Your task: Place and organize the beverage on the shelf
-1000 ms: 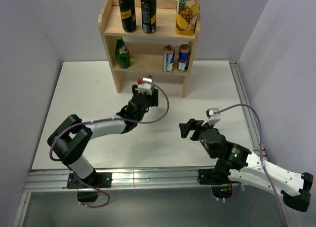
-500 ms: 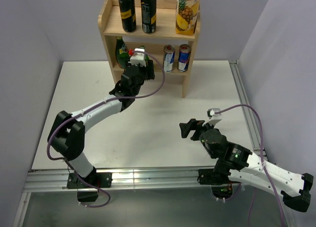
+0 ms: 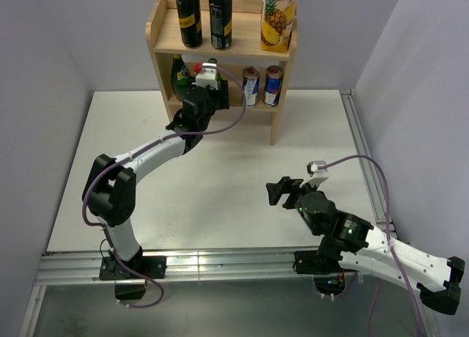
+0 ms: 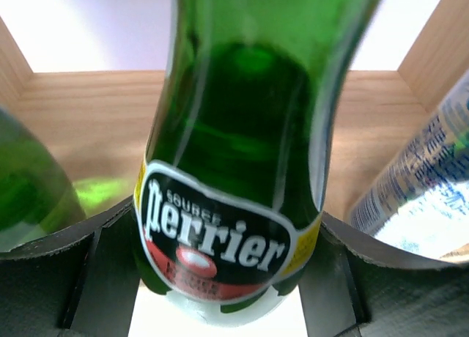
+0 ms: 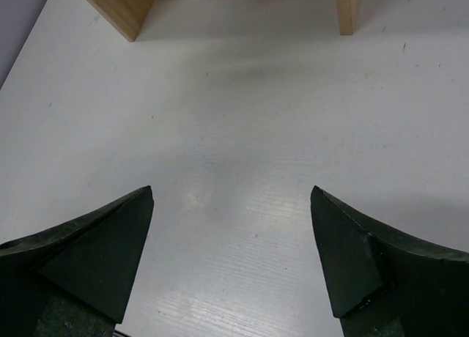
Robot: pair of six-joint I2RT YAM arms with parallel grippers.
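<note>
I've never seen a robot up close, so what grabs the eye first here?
The left fingers clamp a green Perrier bottle inside the lower tier of the wooden shelf, between another green bottle and the blue-and-silver cans. On top stand two black cans and a pineapple juice carton. The right fingers hang open over the white table.

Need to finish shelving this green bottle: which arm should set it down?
Left. The left gripper holds the green bottle at the shelf's lower tier, between the other bottle and blue cans. The right gripper is open, empty, over the table.
</note>
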